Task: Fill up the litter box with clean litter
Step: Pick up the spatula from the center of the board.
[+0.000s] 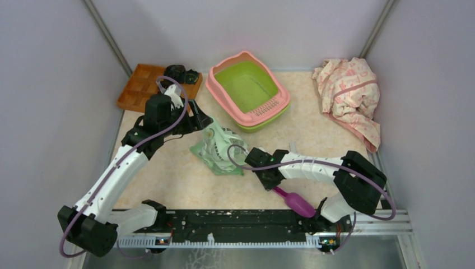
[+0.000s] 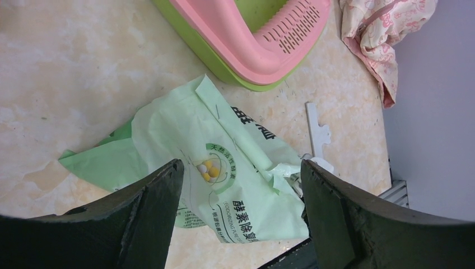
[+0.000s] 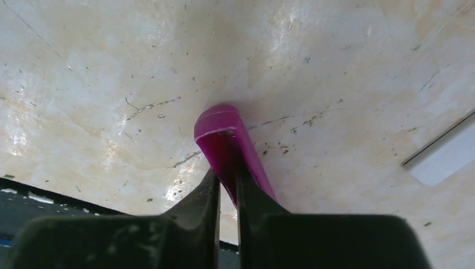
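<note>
Your litter box (image 1: 249, 89) stands at the far middle of the table (image 1: 168, 185), and its slotted pink end is turned toward the arms. Just beside the litter box, at its near-left side, a pale green printed bag (image 1: 215, 150) lies crumpled on the table. Your left gripper (image 1: 203, 120) hangs over this bag. In the left wrist view its fingers (image 2: 151, 196) stand wide apart with the bag (image 2: 185, 129) showing between them, and the rim of the litter box (image 2: 246, 50) is beyond. Further in front of the litter box, close to the arm bases, your right gripper (image 1: 269, 178) is clamped on the thin handle of a purple scoop (image 1: 297, 203). In the right wrist view the handle end (image 3: 224, 131) comes out past the closed fingers. I cannot tell if it touches the table. To the right of the litter box, well apart, lies a pink patterned cloth (image 1: 350, 98). To its left is a wooden tray (image 1: 140, 87) with compartments.
</note>
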You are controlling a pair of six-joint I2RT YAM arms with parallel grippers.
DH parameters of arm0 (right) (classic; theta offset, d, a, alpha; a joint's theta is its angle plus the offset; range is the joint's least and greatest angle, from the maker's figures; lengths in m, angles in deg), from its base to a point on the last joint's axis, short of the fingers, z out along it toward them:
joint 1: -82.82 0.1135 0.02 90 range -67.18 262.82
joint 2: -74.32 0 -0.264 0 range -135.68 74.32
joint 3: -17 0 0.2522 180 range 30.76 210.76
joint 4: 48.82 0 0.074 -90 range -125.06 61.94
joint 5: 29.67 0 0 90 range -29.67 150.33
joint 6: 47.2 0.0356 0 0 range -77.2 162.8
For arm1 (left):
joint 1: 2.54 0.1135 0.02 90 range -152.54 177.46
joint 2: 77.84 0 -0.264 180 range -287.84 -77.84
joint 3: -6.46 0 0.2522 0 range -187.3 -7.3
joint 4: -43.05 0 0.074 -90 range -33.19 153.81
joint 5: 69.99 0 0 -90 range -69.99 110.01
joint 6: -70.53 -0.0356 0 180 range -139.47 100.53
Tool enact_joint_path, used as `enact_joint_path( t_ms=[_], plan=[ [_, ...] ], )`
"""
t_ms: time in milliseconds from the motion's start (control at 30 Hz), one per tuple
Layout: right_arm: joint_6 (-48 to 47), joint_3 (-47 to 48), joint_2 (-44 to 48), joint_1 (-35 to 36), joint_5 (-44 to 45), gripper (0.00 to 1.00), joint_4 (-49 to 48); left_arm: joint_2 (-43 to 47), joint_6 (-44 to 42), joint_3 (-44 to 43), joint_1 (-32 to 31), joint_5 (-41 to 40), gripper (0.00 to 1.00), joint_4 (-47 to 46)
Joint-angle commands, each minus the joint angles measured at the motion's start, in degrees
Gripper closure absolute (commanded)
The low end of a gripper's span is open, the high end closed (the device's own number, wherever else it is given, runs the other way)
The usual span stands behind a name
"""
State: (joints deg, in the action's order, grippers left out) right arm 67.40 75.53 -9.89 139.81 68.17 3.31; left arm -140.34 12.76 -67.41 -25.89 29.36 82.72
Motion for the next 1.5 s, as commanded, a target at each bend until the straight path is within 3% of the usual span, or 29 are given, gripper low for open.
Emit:
enact_joint_path(
  t_ms=[0,300,400,533,667,800,1000,1467],
  plan=[
    [2.2,0.1,-2.8,0.1,1.5,0.99,0.0,0.5,-0.9,0.4,0.5,1.2,0.18,-1.3],
    [-3.8,20.6,12.2,-0.2,6.8,1.0,10.9,1.5,-0.1,-0.6,0.6,3.7,0.17,-1.9],
    [-5.4,28.5,15.4,-0.3,7.2,1.0,10.3,2.8,0.3,-1.9,0.7,5.8,0.14,-2.4],
    [-7.9,34.3,19.2,-0.7,4.7,1.0,2.7,7.0,1.1,-0.7,0.7,8.9,0.09,-6.2],
    [-9.2,35.4,22.0,-1.2,3.3,1.0,-7.6,13.2,3.0,5.9,0.7,15.3,0.02,-17.4],
    [-8.8,36.0,22.7,-2.2,-2.1,1.0,-16.9,16.3,6.5,11.8,0.7,21.4,0.01,-27.0],
    [-7.6,35.9,23.4,-3.5,-5.4,1.0,-28.2,17.4,7.8,15.0,0.7,28.6,0.01,-32.9],
    [-1.2,37.9,19.0,-7.4,-11.8,1.0,-37.2,17.1,14.7,20.5,0.7,39.2,0.01,-49.6]
  ],
)
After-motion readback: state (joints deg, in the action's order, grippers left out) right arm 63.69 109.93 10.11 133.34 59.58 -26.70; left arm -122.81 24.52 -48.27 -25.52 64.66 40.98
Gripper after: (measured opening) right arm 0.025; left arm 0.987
